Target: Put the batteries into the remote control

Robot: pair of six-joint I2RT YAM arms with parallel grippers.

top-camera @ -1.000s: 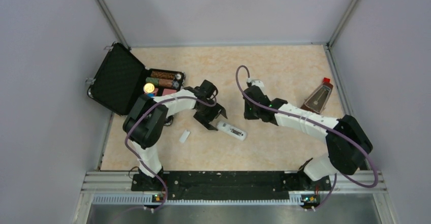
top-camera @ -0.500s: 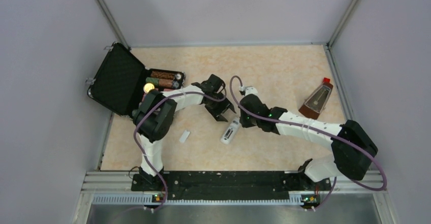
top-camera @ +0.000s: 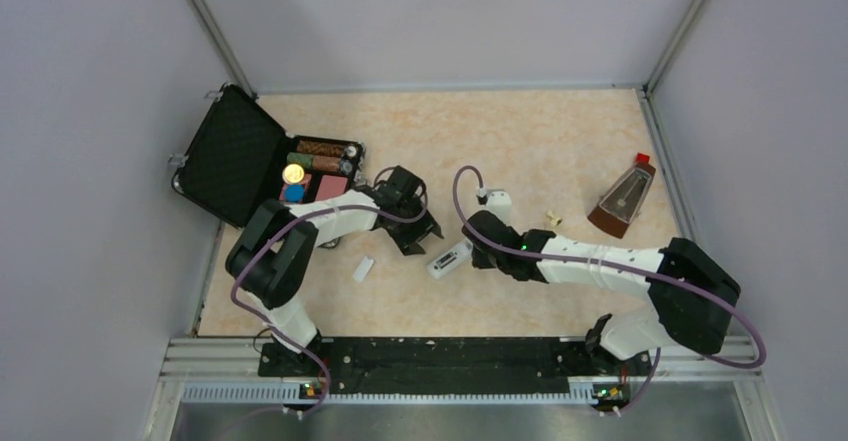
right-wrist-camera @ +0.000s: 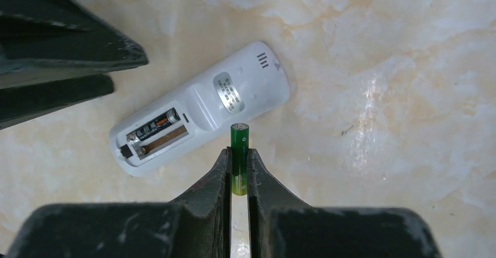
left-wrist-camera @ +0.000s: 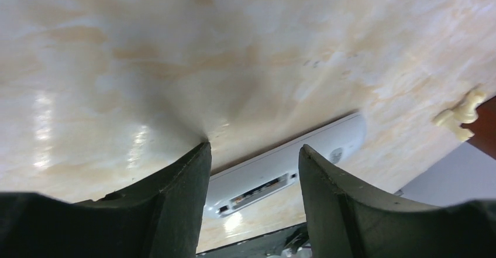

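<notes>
The white remote control (right-wrist-camera: 202,107) lies back-up on the table with its battery bay open. A dark battery (right-wrist-camera: 154,126) sits in one slot; the slot beside it is bare. It also shows in the top view (top-camera: 449,259) and the left wrist view (left-wrist-camera: 281,176). My right gripper (right-wrist-camera: 238,152) is shut on the green battery (right-wrist-camera: 238,152), held just above the remote's near edge. My left gripper (left-wrist-camera: 252,155) is open and empty, hovering just left of the remote; it shows in the top view (top-camera: 415,236).
The loose white cover piece (top-camera: 363,268) lies left of the remote. An open black case (top-camera: 235,161) with coloured chip rolls stands at the back left. A brown metronome (top-camera: 625,198) stands at the right, a small pale scrap (top-camera: 551,219) near it.
My right gripper has come back toward my base with the green battery, over the remote. The remote has turned. My left gripper has drawn back a little to the left.
</notes>
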